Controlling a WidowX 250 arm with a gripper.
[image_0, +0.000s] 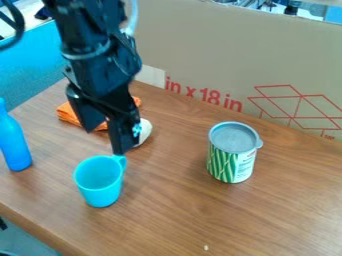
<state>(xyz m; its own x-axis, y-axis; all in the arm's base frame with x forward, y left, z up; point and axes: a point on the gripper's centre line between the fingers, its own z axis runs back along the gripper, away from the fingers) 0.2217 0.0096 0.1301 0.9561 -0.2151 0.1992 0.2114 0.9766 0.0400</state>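
Just above the light-blue cup (101, 194) hangs the black gripper (103, 142), left of centre in the frame, at the end of the arm (100, 67) that comes in from the top edge at upper left. Its two fingers (123, 136) stand apart, with a gap between them and nothing grasped. The tip of the right-hand finger in the picture is close by the cup's handle (122, 163); whether the two touch, I cannot tell. The other finger ends higher up, above the cup's far rim in the frame.

The cup stands upright on the brown wooden table (174, 210), in the lower left part of the frame, its mouth facing up and its handle pointing toward the upper right. A blue bottle (15, 145) stands at the left edge. Behind the gripper, an orange cloth (69, 114) lies partly hidden by it, and a whitish object (144, 132) shows just beside the right-hand finger. Well apart from the gripper, right of centre, a green and white can (232, 164) stands upright under a grey lid (234, 137). Cardboard (220, 45) with red print lines the table's far side, across the upper right.
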